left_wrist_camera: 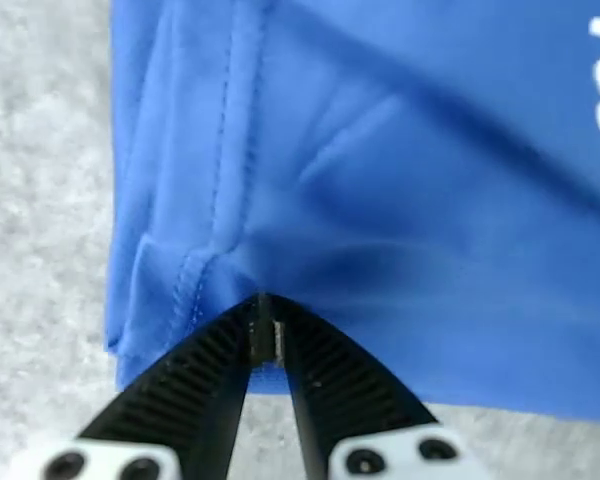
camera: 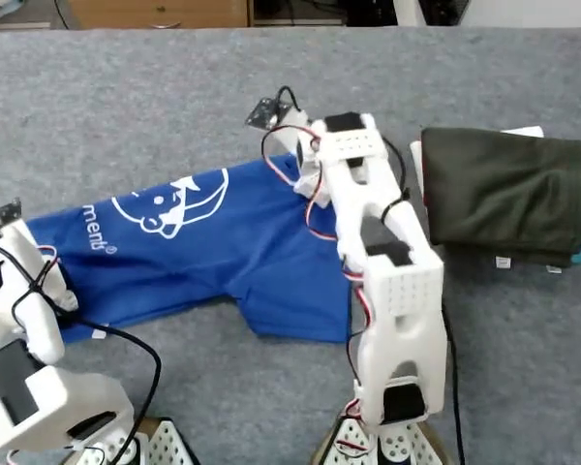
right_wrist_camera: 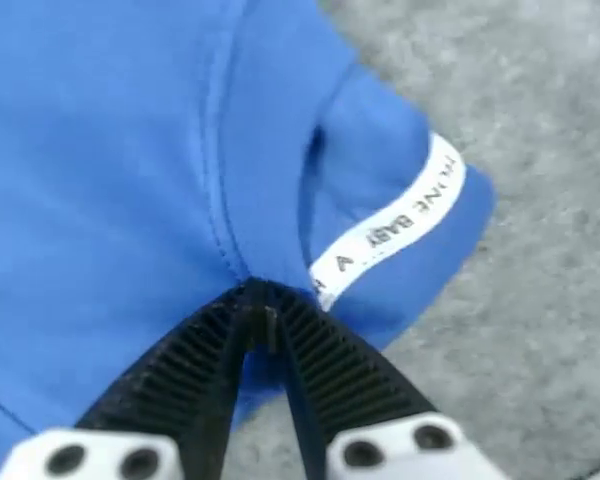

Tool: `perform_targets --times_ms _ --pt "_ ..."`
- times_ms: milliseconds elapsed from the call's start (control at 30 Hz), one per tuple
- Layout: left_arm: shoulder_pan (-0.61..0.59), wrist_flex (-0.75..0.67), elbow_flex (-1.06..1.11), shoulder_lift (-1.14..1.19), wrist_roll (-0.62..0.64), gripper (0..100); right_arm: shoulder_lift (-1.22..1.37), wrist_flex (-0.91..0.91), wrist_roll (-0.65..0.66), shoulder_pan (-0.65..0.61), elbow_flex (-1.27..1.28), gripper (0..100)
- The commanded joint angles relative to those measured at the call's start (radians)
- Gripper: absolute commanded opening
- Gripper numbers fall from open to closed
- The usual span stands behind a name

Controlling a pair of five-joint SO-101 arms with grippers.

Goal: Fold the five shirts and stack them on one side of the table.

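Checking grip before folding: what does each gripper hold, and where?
The blue shirt: left gripper pinches its stitched edge, right gripper the edge beside the white tape.

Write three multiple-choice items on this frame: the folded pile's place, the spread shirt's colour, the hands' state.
1. Where is the folded pile?
A. beside the right arm
B. beside the left arm
C. between the arms

2. What colour is the spread shirt?
A. red
B. blue
C. white

3. How are the left hand and right hand?
A. both open
B. one open
C. both shut on the shirt

Key: 1 A, the high view shows it by the right arm; 2 B, blue in every view; 3 C, each wrist view shows fingers pinching blue cloth.
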Motion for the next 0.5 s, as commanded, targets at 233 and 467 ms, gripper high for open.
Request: perform_targets --times_ms 233,467 --pt "-0.109 0.115 -0.037 -0.016 -0.075 2 0.315 0.443 0.002 0.047 -0.763 0.5" --pt "-0.068 0.275 -0.325 -0.015 -0.029 2 0.314 0.526 0.005 -0.038 -1.038 0.9"
